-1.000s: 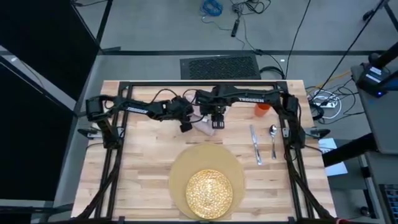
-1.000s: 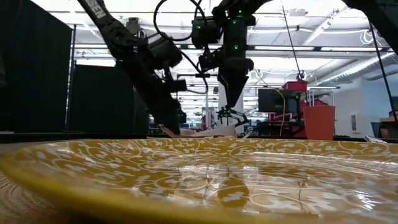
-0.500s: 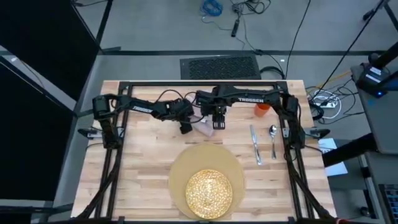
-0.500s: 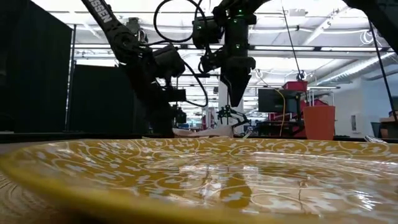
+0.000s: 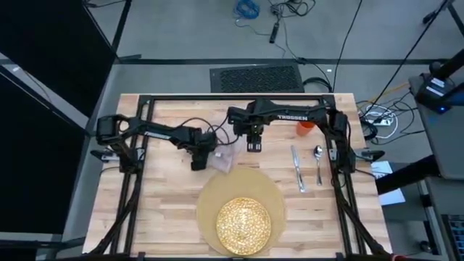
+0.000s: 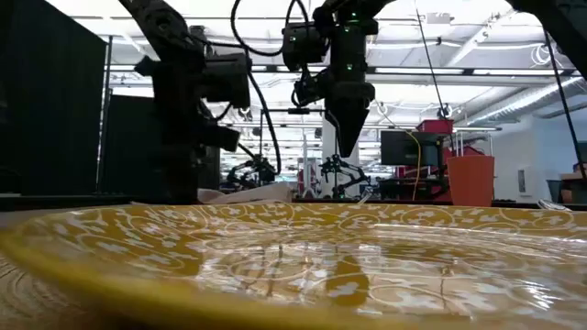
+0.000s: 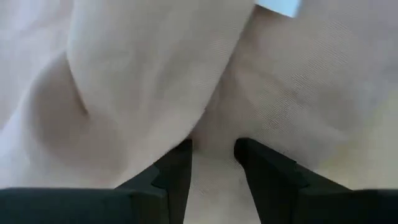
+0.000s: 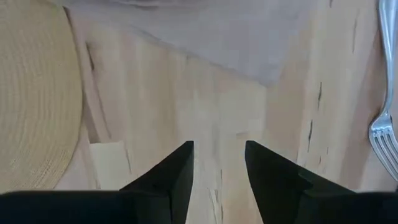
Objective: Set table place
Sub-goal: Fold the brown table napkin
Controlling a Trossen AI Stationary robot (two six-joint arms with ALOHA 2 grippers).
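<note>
The beige napkin (image 5: 224, 161) lies crumpled on the table (image 5: 159, 210), just beyond the far left rim of the round tan placemat (image 5: 217, 190). The yellow plate (image 5: 244, 225) sits on the placemat. My left gripper (image 5: 199, 161) is at the napkin's left side, open over its cloth (image 7: 155, 81). My right gripper (image 5: 254, 145) hangs above bare wood just right of the napkin, open with nothing between its fingers (image 8: 216, 162). Knife (image 5: 299, 172), spoon (image 5: 318, 162) and orange cup (image 5: 307, 127) lie at the right, the fork at the back by my right gripper. My left gripper holds its two fingers apart over the napkin, at the napkin's left side. The fingers slant down at it from the table's left. The napkin lies slack and rumpled on the table (image 6: 246, 192).
The black metal frame (image 5: 217, 96) runs around the table. Bare wood lies to the left of the placemat (image 5: 145, 217) and between placemat and cutlery. The fork's tines (image 8: 384, 134) show beside my right gripper.
My left gripper has moved toward the table's near and left edges, dragging the napkin along the table with it, away from under my right gripper to the placemat's far left rim.
</note>
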